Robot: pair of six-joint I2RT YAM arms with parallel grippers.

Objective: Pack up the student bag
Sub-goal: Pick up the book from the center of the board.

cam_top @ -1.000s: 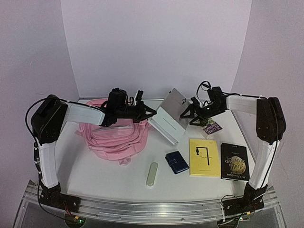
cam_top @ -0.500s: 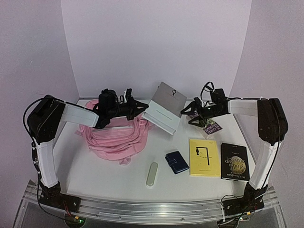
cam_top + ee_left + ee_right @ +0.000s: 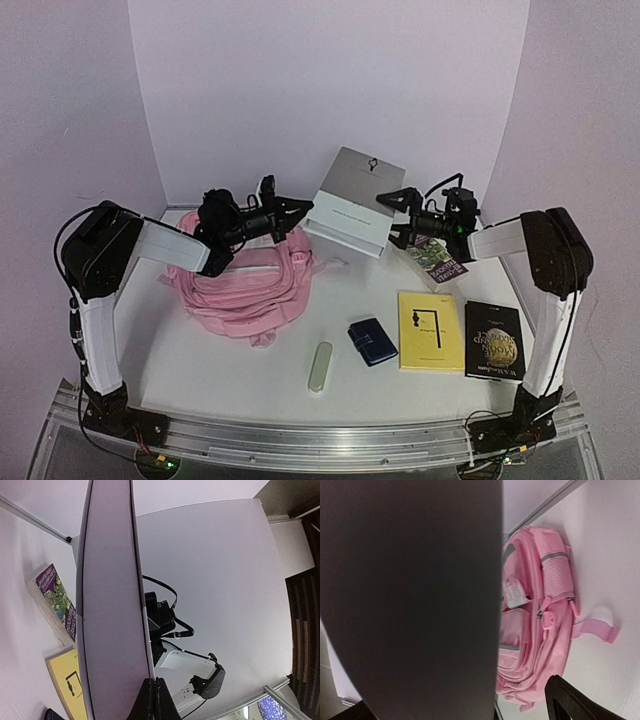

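Note:
The student bag (image 3: 245, 290) is a soft pink backpack lying flat at the left of the table; the right wrist view shows its zip pockets (image 3: 535, 630). A large grey, white-edged flat book (image 3: 350, 205) hangs tilted in the air above the table's back, just right of the bag. My left gripper (image 3: 300, 207) is shut on its left edge, and in the left wrist view the closed fingertips (image 3: 153, 695) pinch that edge-on book (image 3: 107, 605). My right gripper (image 3: 395, 217) stands open at the book's right edge. The dark cover (image 3: 410, 595) fills the space before its spread fingers (image 3: 575, 702).
A purple book (image 3: 437, 262) lies at the back right. A yellow book (image 3: 430, 330) and a black book (image 3: 494, 340) lie at the front right. A blue wallet (image 3: 372, 341) and a pale green case (image 3: 320, 366) sit in the middle front. White walls enclose the table.
The grey book has risen off the table and moved toward the back wall, held by the left gripper. The right gripper has swung round to face the book's right edge.

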